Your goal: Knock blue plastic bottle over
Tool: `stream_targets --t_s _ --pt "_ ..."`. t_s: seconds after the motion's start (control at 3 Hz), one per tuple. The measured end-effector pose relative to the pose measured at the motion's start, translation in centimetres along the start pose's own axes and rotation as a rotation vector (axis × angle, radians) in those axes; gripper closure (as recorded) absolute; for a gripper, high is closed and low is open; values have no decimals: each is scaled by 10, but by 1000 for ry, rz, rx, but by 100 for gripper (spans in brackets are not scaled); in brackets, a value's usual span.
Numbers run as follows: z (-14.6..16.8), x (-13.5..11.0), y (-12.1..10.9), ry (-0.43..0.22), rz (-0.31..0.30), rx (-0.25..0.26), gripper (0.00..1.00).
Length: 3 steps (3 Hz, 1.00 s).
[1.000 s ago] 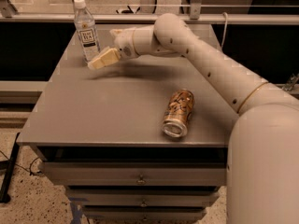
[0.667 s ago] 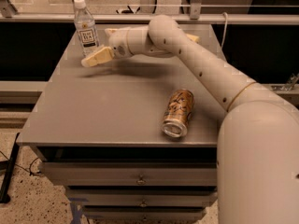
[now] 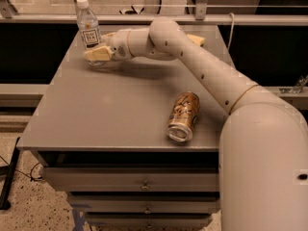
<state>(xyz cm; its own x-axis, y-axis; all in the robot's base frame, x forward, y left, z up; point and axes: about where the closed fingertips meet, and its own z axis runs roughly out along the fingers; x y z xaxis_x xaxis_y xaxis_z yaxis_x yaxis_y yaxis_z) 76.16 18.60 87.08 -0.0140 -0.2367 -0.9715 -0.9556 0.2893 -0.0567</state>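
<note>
Your blue plastic bottle [image 3: 88,30] is clear, glossy plastic with a paper-like white label (its cap is matt white). Your gripper [image 3: 96,54], in smooth cream plastic, sits at the bottle's base, far left on the table [image 3: 110,109]. The table top is smooth matt grey, and the can [image 3: 183,116] looks like shiny metal.

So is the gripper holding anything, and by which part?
Cannot tell: the gripper is at the base of the upright blue plastic bottle; no clear grasp.
</note>
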Motion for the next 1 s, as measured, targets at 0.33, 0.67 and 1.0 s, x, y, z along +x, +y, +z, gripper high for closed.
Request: stream_targets --t_s 0.33,0.67,1.0 --pt "-7 -2 0 0 12 5 64" --pt "-23 -23 0 -1 -23 3 88" --pt "-41 -39 -2 56 -73 -18 100"
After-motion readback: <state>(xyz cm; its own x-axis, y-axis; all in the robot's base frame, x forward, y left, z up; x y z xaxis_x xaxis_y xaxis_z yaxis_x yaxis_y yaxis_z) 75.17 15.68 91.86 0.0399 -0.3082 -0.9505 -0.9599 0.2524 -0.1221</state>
